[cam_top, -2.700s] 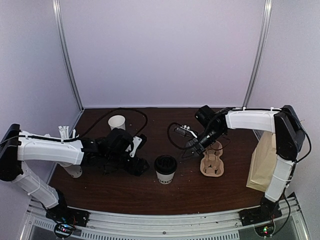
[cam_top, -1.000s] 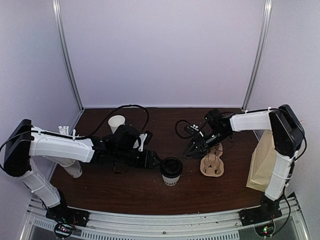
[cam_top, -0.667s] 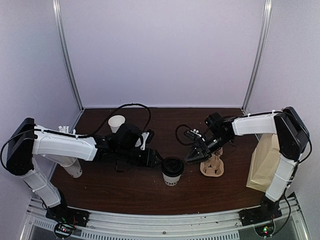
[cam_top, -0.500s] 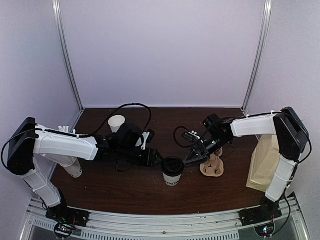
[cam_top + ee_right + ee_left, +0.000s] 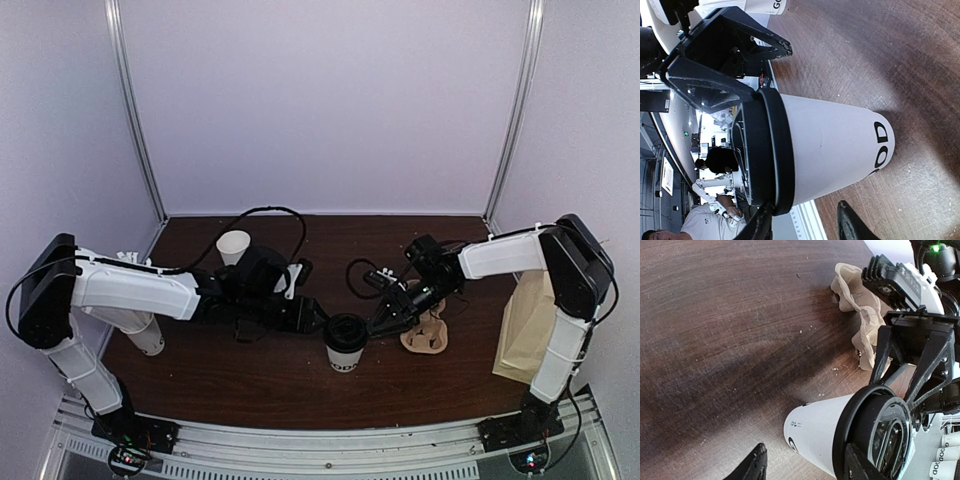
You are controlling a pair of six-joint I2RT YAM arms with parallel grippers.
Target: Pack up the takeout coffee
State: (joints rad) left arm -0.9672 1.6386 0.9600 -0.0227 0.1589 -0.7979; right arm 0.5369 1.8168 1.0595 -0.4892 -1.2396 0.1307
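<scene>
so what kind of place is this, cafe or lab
Likely a lab test booth, not a cafe: plain white walls around a wooden table, with a lidded coffee cup, pulp carrier and paper bag set out as props.

White takeout coffee (image 5: 343,342), black-lidded, dark side print, upright

- You are working in a robotics lab.
- The left arm (image 5: 130,290) and right arm (image 5: 500,248) are bolted to a metal rail (image 5: 320,445) along the near edge of a dark wooden table (image 5: 300,385).
- Plain pale walls (image 5: 330,100) and metal poles (image 5: 135,110) box your table in like a test booth.
- Beyond the table, your right wrist view shows a person in a white top (image 5: 697,220) beside another white robot arm (image 5: 710,197).
</scene>
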